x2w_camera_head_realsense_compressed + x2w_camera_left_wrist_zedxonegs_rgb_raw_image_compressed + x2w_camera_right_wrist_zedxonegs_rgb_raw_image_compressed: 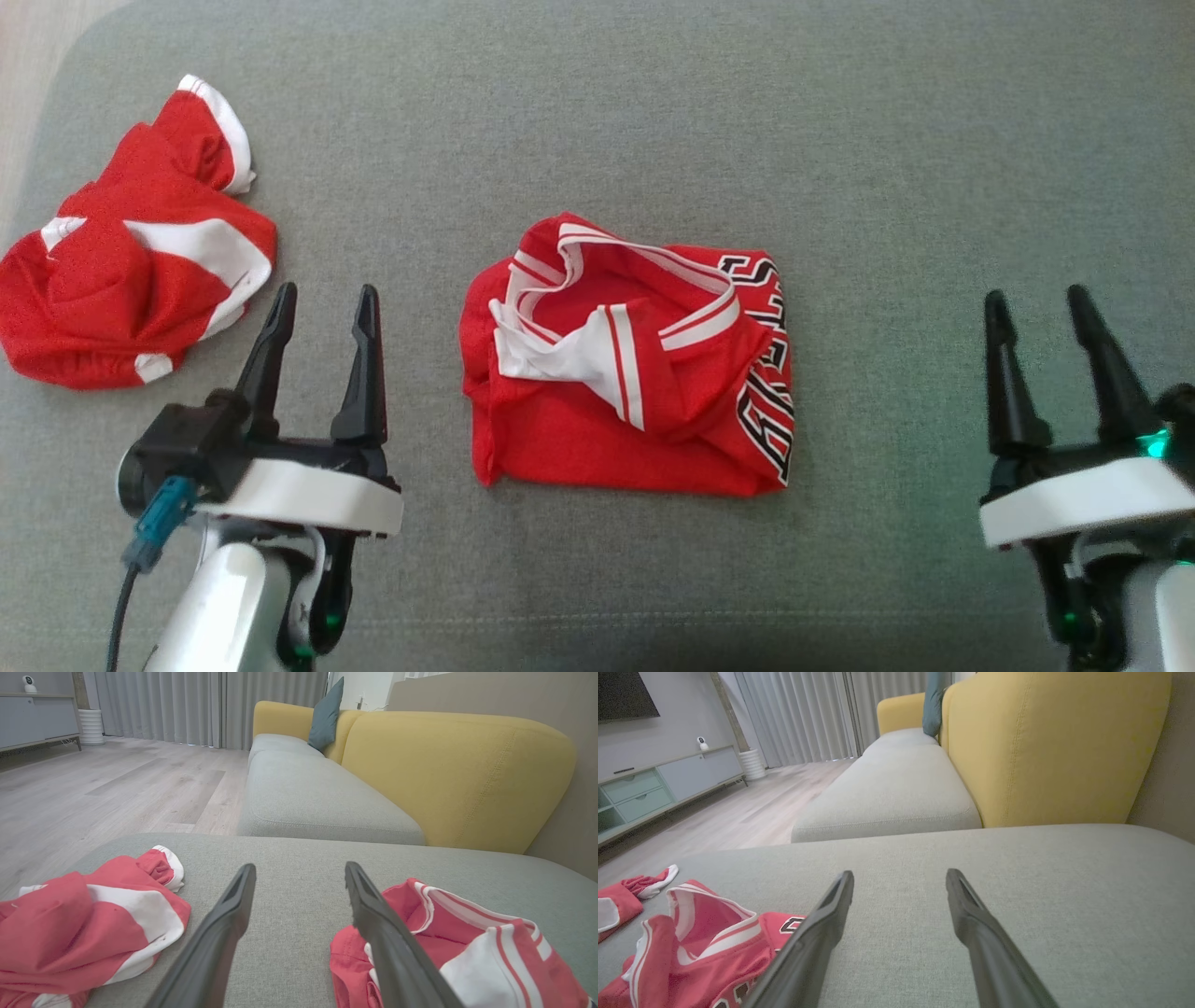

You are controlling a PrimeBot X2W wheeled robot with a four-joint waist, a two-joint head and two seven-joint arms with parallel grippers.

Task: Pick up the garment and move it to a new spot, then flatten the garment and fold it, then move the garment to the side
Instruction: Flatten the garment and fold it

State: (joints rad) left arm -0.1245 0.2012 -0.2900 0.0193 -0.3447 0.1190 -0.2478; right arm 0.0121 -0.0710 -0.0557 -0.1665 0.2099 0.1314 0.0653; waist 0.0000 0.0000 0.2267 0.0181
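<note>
Red jersey with white trim and black lettering (635,373) lies at centre frame on the grey fabric cushion (840,140), bundled into a rough rectangle, possibly a loose fold, not yet moved aside; left gripper (327,291) and right gripper (1036,294) both stand wide and empty, flanking it.

A home living room was shown. Ahead of the left gripper (300,868), a sofa (458,779) with yellow backrests and grey seats was seen, with a teal cushion (324,716) propped on it. Beyond it, to that gripper's left, wooden flooring (117,793) and grey curtains (187,704) were visible. Far left of the right gripper (899,873), a low cabinet (668,784) and a wall-mounted television (623,695) were seen.
</note>
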